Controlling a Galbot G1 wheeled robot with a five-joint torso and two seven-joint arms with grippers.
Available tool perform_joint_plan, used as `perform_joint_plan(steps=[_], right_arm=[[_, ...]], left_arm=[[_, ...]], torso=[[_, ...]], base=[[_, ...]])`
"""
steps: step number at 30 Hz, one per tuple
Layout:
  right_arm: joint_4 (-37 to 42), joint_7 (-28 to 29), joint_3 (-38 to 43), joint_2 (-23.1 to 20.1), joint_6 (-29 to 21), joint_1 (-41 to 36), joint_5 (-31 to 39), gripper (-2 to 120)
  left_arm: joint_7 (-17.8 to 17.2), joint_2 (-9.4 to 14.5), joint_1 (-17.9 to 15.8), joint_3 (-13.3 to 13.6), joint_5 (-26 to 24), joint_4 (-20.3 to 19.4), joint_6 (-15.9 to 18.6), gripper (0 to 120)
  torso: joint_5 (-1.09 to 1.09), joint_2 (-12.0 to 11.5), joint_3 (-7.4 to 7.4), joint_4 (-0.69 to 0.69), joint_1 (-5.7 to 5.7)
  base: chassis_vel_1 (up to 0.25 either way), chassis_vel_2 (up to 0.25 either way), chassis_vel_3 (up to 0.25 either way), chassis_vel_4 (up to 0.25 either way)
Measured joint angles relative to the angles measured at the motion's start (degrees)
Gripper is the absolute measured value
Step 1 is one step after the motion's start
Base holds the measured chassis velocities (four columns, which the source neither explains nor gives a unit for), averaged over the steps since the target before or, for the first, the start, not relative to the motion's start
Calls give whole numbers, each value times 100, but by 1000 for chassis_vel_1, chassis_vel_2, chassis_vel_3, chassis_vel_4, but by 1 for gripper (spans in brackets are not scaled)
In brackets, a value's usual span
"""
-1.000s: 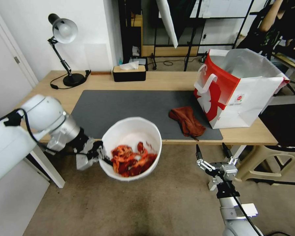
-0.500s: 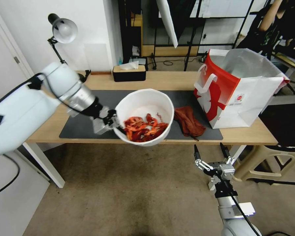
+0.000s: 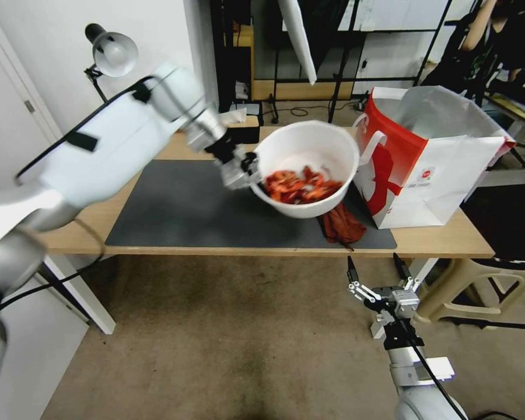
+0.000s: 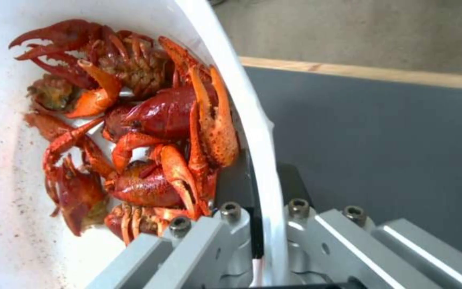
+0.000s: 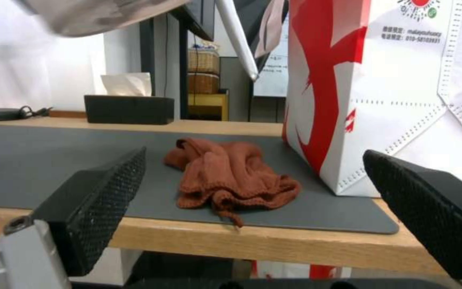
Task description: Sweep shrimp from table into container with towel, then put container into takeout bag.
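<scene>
Print on the takeout bag (image 3: 431,175) is small: a round red logo on its white side and, in the right wrist view, a line of tiny characters with "010-58103931" beneath, the rest too small to read. The bag stands upright and open near the right end of the surface (image 3: 274,143), partly on the dark grey mat (image 3: 181,204).

Left gripper (image 3: 246,169) has its fingers (image 4: 225,237) clamped narrowly on the rim of the container (image 3: 309,146), one finger inside the wall and one outside, as the left wrist view shows. The white bowl hangs in the air above the mat, tilted a little, just beside the bag's red side and its white loop handle. Shrimp (image 3: 297,185) lie heaped in the bottom of the container, red-orange claws and shells against the white wall (image 4: 6,168).

Towel (image 3: 339,224) lies crumpled on the mat near the front edge, partly hidden beneath the bowl in the head view and close to the bag's base.

Right gripper (image 3: 379,274) sits low in front of the surface's front edge, its black ridged fingers (image 5: 102,188) spread wide and empty.
</scene>
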Motion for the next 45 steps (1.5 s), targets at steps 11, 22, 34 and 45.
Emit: perform_joint_plan(steps=[11, 22, 34, 45], right_arm=[[-23, 16, -15, 9, 8, 67, 2, 100], [-15, 16, -35, 32, 83, 48, -7, 100], [24, 16, 32, -40, 204, -104, 70, 100], [95, 12, -25, -28, 207, -124, 46, 100]], left_arm=[[-92, -764, -584, -87, 24, 1063, -30, 0], [-136, -1469, -1383, -95, -51, 2048, -100, 0], [-351, -2605, -1647, -477, 182, 3399, -293, 0], [-657, -2588, -1704, -356, 231, 3644, -231, 0]], torso=[[0, 0, 0, 2, -1], [-1, 1, -1, 2, -2], [0, 1, 0, 0, -1], [-2, 1, -1, 1, -1]], base=[[0, 0, 0, 0], [0, 0, 0, 0], [0, 0, 0, 0], [0, 0, 0, 0]])
